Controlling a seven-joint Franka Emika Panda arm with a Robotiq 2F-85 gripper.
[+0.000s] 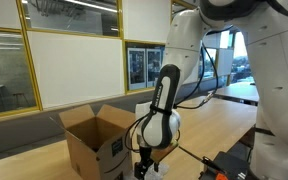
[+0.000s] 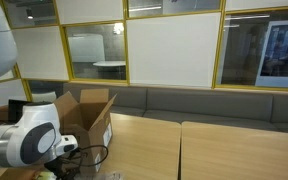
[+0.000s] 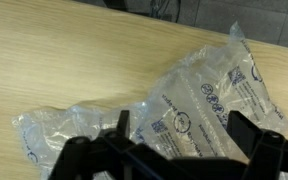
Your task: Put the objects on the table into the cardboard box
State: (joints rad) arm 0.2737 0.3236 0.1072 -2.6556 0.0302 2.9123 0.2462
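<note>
Wrist view: the gripper point(image 3: 184, 135) hangs wide open and empty over the clear air-pillow film bundle point(image 3: 199, 95), which sprawls from seven to two o'clock on the wood table point(image 3: 54, 60). The cardboard box point(image 1: 92, 140) stands nearby. The slippery film could squirt out of the closing jaws.

The plastic film bundle point(image 3: 199, 105) is clear, glossy and crinkled; the table point(image 3: 54, 60) is smooth, matt wood-grain; the cardboard box point(image 1: 89, 140) is dull brown.
</note>
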